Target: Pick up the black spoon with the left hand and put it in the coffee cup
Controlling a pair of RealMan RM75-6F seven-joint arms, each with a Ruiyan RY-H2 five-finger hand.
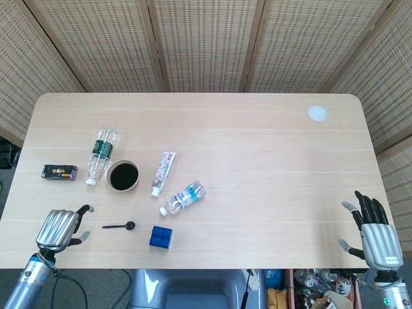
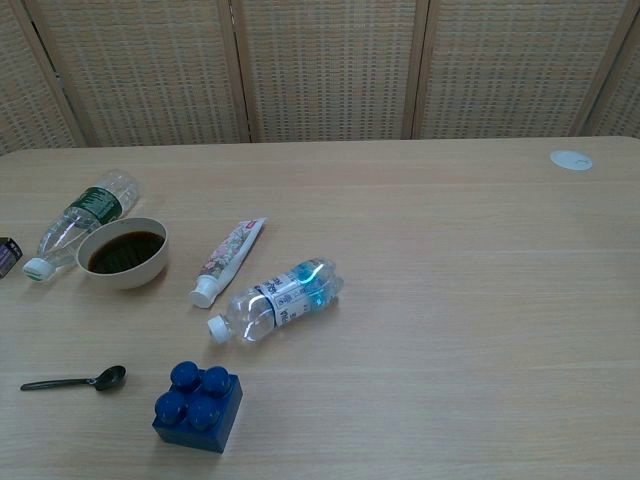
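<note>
I have the long pale wooden table as my whole workspace, and everything that matters sits toward its left end. My left hand hovers over the front-left corner, back of the hand up and fingers partly curled with a gap between them, gripping nothing — I take that as a pre-grasp shape, since it lies just beside the handle end of the spoon. My right hand waits off the front-right corner, fingers spread and empty, out of the way because the task does not call on it.

The round cream coffee cup, full of dark liquid, stands upright behind the spoon, near the left edge — a short carry, I judge. A clear green-labelled plastic bottle lies on its side just beside the cup, so I would come in from the front. The slim black plastic spoon lies flat near the front edge, handle pointing left toward my hand, bowl toward a blue studded toy brick. Lying so flat, it may need a fingertip pinch.
</note>
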